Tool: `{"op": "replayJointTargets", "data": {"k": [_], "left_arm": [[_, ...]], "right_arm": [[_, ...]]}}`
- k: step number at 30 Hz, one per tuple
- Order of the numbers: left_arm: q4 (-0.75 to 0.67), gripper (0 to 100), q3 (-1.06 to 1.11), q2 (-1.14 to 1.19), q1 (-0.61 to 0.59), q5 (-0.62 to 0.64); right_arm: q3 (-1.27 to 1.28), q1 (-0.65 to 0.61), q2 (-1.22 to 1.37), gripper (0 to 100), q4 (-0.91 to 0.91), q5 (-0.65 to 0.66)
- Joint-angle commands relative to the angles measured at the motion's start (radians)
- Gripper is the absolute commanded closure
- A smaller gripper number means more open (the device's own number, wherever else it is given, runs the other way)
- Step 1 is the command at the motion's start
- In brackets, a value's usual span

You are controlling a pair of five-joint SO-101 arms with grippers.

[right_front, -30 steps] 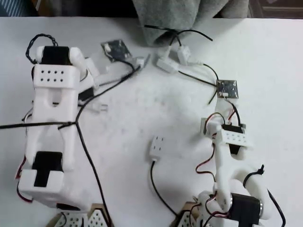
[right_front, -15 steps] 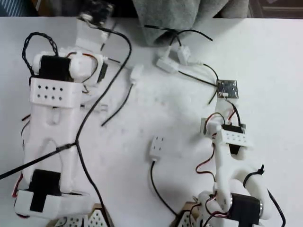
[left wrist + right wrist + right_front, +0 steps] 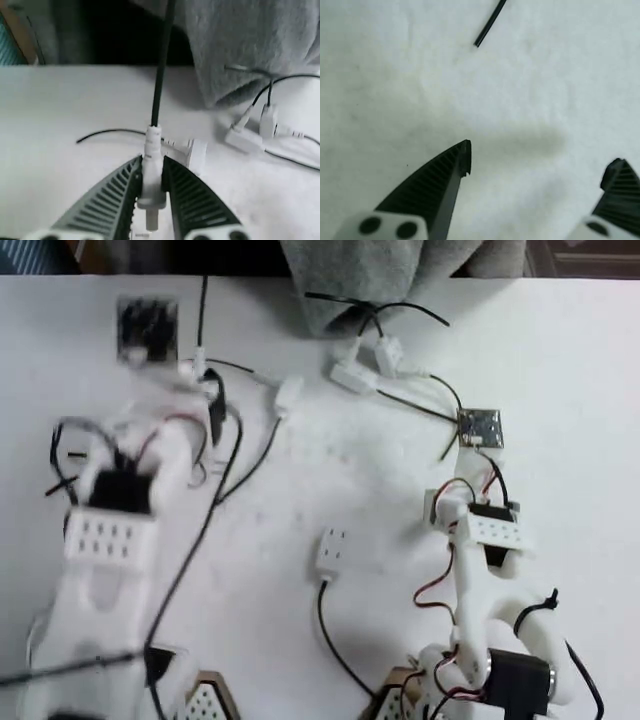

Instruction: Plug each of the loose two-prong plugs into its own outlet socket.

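Smooth white plastic is seen on the plug [image 3: 151, 182], matt black sheathing on its cable [image 3: 161, 75]. Ribbed grey plastic is noted on the left gripper [image 3: 152, 160]; the table [image 3: 60, 100] is finished matt white, the cloth [image 3: 240, 45] fleecy.

So the white plastic plug on a black cord [image 3: 150, 175] is in the left gripper [image 3: 152, 161], squeezed between its ribbed fingers [image 3: 192, 200]. A second white plug [image 3: 288, 395] lies flat on the white tabletop [image 3: 560, 330] near it, its thin black cord curling away. Two white socket blocks, each with a plug in it [image 3: 388, 354], lie side by side toward the far edge. The small white socket block [image 3: 333, 549] lies flat mid-tabletop with its holes facing up and a black cable leaving its near end.
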Motion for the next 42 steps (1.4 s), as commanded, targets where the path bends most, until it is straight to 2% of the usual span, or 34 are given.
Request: {"op": "replayJointTargets", "data": {"k": [1, 3, 6, 11, 14, 18, 22, 28, 32, 35, 38, 42], "left_arm": [[-0.331, 98, 0.273, -0.223, 0.008, 0.014], [-0.428, 98, 0.388, -0.306, 0.002, 0.081], [-0.488, 98, 0.516, -0.417, -0.013, 0.229], [-0.479, 98, 0.64, -0.538, -0.09, 0.485], [-0.39, 98, 0.654, -0.581, -0.156, 0.624], [-0.319, 98, 0.66, -0.622, -0.171, 0.643], [-0.328, 98, 0.674, -0.667, -0.166, 0.595], [-0.328, 98, 0.839, -0.82, -0.053, 0.583], [-0.374, 98, 0.994, -1.024, 0.015, 0.612], [-0.377, 98, 0.996, -1.144, 0.025, 0.816], [-0.474, 98, 1.0, -1.121, 0.024, 1.079], [-0.505, 98, 1.011, -1.119, 0.027, 1.16]], "right_arm": [[-0.005, -0.004, -0.004, 59.8, -0.015, 0.003], [-0.005, -0.004, -0.004, 59.8, -0.015, 0.003], [-0.005, -0.004, -0.004, 59.8, -0.015, 0.003], [-0.005, -0.004, -0.004, 59.8, -0.015, 0.003], [-0.005, -0.004, -0.004, 59.8, -0.015, 0.003], [-0.005, -0.005, -0.004, 59.8, -0.015, 0.003], [-0.005, -0.005, -0.004, 59.8, -0.015, 0.003], [-0.005, -0.004, -0.004, 59.8, -0.015, 0.003], [-0.005, -0.005, -0.004, 59.8, -0.015, 0.003], [-0.005, -0.005, -0.004, 59.8, -0.015, 0.003], [-0.005, -0.005, -0.004, 59.8, -0.015, 0.003], [-0.005, -0.005, -0.004, 59.8, -0.008, 0.003]]}}
